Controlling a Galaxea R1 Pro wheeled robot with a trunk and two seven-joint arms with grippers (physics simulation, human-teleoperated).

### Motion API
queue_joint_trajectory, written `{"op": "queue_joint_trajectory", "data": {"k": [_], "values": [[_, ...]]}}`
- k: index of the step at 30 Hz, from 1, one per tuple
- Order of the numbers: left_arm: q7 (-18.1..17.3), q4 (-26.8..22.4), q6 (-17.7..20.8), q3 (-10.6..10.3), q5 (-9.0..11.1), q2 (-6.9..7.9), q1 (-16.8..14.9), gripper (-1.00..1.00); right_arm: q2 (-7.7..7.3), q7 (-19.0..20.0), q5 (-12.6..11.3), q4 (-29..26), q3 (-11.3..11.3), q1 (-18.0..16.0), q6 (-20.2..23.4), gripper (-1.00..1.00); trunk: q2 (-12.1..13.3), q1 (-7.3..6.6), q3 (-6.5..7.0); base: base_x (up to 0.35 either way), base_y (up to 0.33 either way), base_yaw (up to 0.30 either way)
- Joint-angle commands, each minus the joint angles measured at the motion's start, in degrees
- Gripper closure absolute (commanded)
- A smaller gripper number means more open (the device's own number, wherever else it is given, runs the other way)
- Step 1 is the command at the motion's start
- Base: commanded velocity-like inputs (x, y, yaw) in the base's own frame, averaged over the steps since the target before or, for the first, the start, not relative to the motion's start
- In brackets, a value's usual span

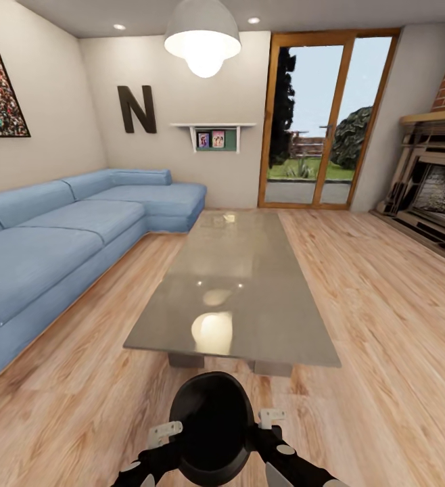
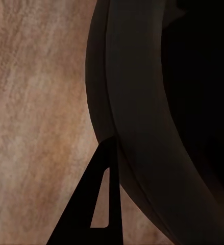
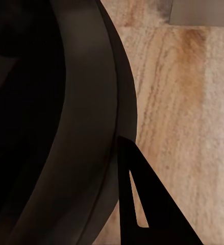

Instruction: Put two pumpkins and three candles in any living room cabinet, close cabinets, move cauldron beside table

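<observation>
Looking down from the head camera, I see the cauldron [image 1: 211,426] low in front of me, carried between both arms above the wooden floor [image 1: 385,325], just short of the near end of the table [image 1: 249,270]. My left gripper [image 1: 165,433] presses its left rim and my right gripper [image 1: 271,418] its right rim; in each wrist view one dark finger [image 2: 99,199] lies against the rim band, so each hand seems clamped on it, though I cannot see its second finger. A blue sofa [image 1: 60,237] runs along the left wall.

wood floor [image 1: 398,325] | blue sofa [image 1: 60,237] | glass door [image 1: 327,118] | pendant lamp [image 1: 203,37]
</observation>
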Motion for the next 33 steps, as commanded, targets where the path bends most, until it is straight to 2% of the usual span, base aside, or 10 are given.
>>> {"op": "queue_joint_trajectory", "data": {"k": [1, 16, 28, 33], "values": [[0.5, 0.1, 0.2, 1.0, 0.2, 0.22, 0.0, 1.00, -0.01, 0.0, 0.4, -0.4, -0.8, -0.1, -0.9, 1.00, 0.0, -0.01, -0.05, 0.068, 0.000, 0.000], [0.4, 0.1, 0.1, 1.0, 0.2, 0.21, 0.0, 1.00, -0.09, 0.0, 0.2, -0.4, -0.8, -0.1, -1.0, 1.00, 0.0, -0.01, -0.05, 0.024, 0.000, 0.000], [0.4, 0.1, 0.1, 1.0, 0.2, 0.22, 0.0, 1.00, -0.09, 0.0, 0.2, -0.5, -0.8, -0.1, -1.0, 1.00, -4.8, 2.63, -2.20, 0.000, 0.000, 0.000], [0.4, 0.1, 0.1, 1.0, 0.2, 0.22, 0.0, 1.00, -0.09, 0.0, 0.2, -0.5, -0.8, -0.1, -0.9, 1.00, -4.8, 2.63, -2.20, 0.000, 0.000, 0.000]]}}
